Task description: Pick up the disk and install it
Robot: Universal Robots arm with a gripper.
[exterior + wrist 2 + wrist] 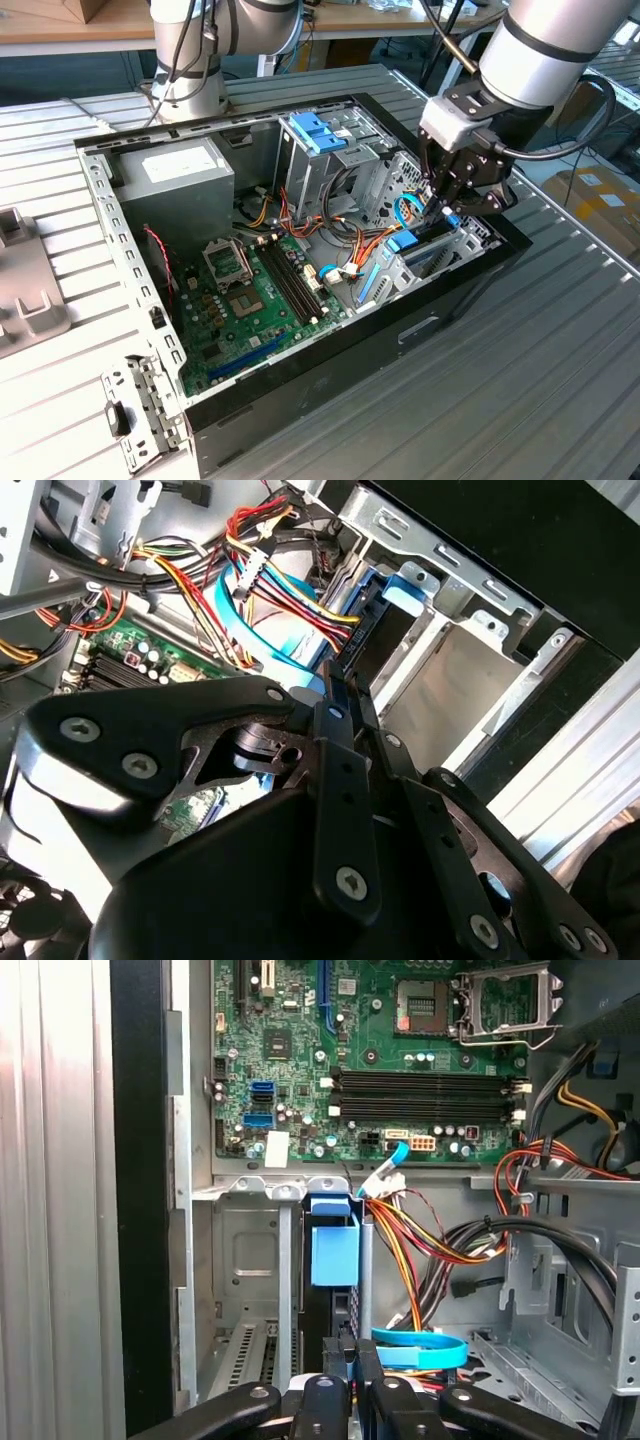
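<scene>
With your gripper [447, 205] clamped narrow on the disk [334, 1250] standing edge-on in the drive bay [240, 1260], keep it straight, clear of the cables [440, 1250].

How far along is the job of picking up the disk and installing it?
Done: the disk is picked up and stands on edge inside the metal drive bay of the open computer case. In hand: the claw appears shut on its edge in the first wrist view. Left: the disk is not yet released, and whether it is fully seated cannot be told.
</scene>
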